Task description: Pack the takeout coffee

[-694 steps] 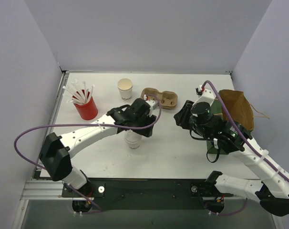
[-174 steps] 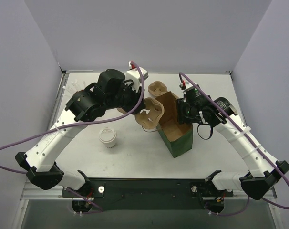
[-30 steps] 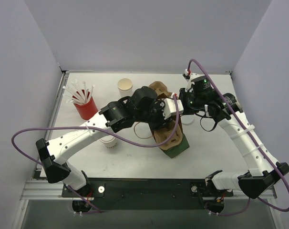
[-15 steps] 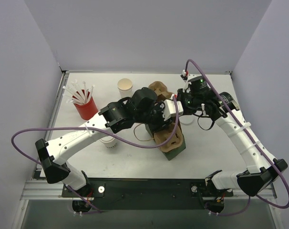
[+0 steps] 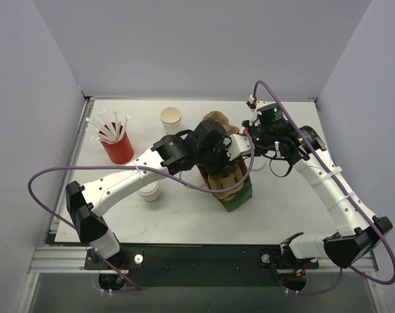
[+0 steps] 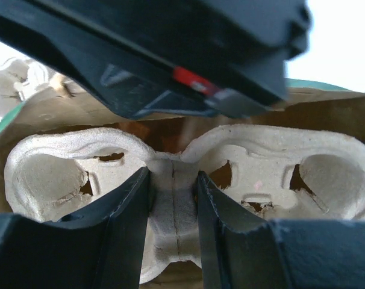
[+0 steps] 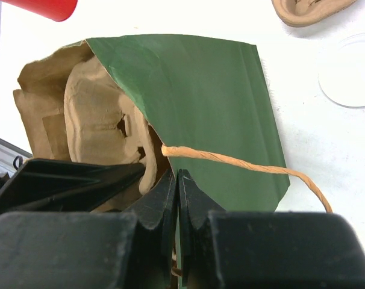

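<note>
Left gripper (image 6: 172, 180) is grasping the pulp carrier (image 6: 261, 156) by its narrow middle bridge, one finger pressing each side. Carrier is sitting down inside the mouth of the green bag (image 7: 200, 102), both wells empty. Right gripper (image 7: 177, 180) is clenching the bag's rim, jaws tight together beside the twine handle (image 7: 243, 165). Paper cup (image 5: 171, 120) is standing upright on the table (image 5: 289, 208), far side, between the red cup of straws (image 5: 117, 149) and the bag, outside both.
</note>
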